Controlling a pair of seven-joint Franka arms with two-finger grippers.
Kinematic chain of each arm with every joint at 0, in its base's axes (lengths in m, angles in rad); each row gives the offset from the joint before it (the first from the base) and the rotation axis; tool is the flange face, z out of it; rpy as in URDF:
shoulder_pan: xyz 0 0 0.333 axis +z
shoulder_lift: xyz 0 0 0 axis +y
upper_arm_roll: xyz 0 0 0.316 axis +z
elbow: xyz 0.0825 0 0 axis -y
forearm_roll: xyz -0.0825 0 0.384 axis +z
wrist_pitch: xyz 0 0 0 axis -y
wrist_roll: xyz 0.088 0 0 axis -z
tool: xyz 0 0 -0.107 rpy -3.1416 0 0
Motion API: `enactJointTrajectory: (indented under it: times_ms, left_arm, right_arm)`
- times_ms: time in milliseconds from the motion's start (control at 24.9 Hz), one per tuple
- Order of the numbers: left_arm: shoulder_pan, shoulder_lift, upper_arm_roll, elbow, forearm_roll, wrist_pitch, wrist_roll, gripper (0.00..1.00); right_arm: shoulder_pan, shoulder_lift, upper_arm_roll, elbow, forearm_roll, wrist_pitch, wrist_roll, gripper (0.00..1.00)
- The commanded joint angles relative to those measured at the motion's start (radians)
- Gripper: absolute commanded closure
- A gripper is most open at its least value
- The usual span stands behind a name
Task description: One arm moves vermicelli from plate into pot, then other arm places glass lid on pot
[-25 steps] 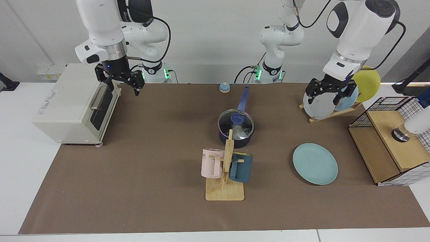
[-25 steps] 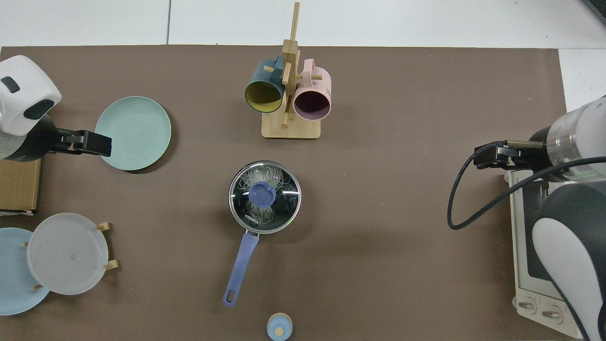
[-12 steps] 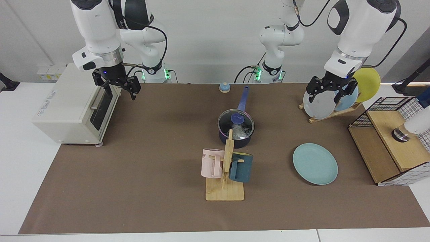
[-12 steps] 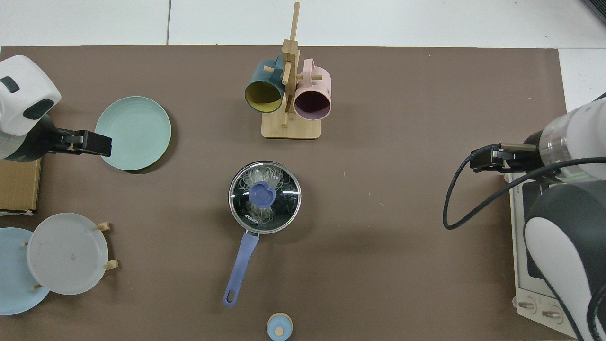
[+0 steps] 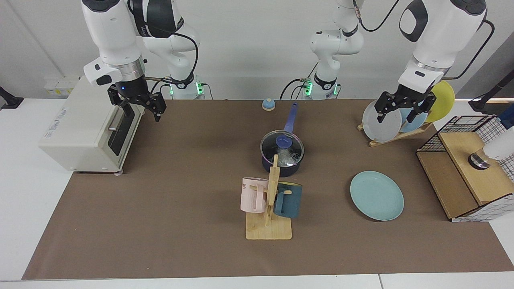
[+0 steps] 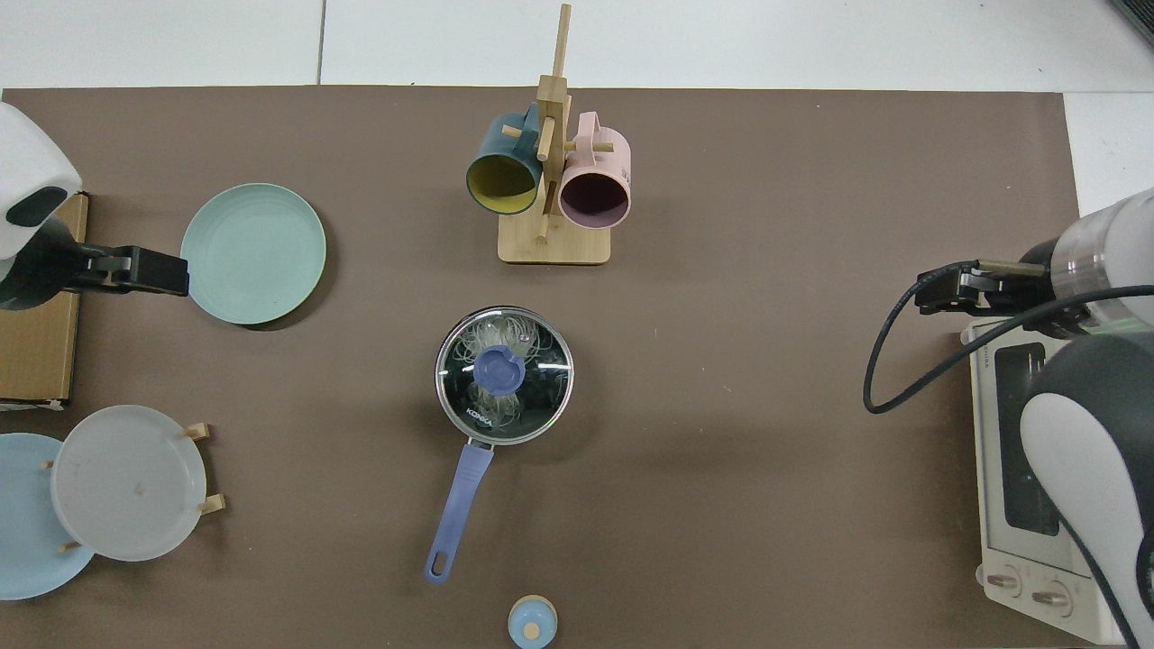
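The dark navy pot [image 5: 281, 165] stands mid-table, its long blue handle [image 6: 458, 507] pointing toward the arm bases. The glass lid [image 5: 290, 141] [image 6: 541, 361] with its blue knob sits on the pot. Through the glass the whitish vermicelli [image 5: 290, 157] [image 6: 491, 338] shows inside. The light teal plate [image 5: 376, 195] [image 6: 253, 253] lies bare. My left gripper [image 5: 395, 117] [image 6: 167, 273] hangs open and empty in front of the plate rack, just off the teal plate's rim in the top view. My right gripper [image 5: 142, 112] [image 6: 942, 293] hangs open and empty beside the toaster oven, far from the pot.
A white toaster oven [image 5: 80, 128] [image 6: 1028, 478] stands at one table end. A wooden mug tree [image 5: 268, 226] [image 6: 552, 242] holds a pink and a dark teal mug in front of the pot. There is also a rack of upright plates [image 5: 385, 122] [image 6: 126, 482], a wire basket with a wooden box [image 5: 466, 172], and a small blue knobbed piece [image 5: 268, 104] [image 6: 532, 622].
Both arms have drawn outward, away from the pot. The left gripper shifted toward the rack and basket side, the right gripper toward the oven. Pot, lid and plate have not moved.
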Motion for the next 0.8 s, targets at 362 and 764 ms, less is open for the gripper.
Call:
enactJointTrajectory:
  times_ms: [362, 764]
  left_arm:
    - [-0.003, -0.014, -0.002, -0.002, -0.011, -0.007, 0.03, 0.0]
    - [-0.004, -0.019, -0.003, -0.005, -0.018, -0.015, 0.076, 0.0]
  right_arm:
    - [-0.025, 0.024, 0.012, 0.03, 0.014, 0.023, -0.041, 0.01]
    - [-0.048, 0.027, 0.008, 0.033, 0.013, 0.018, -0.041, 0.01]
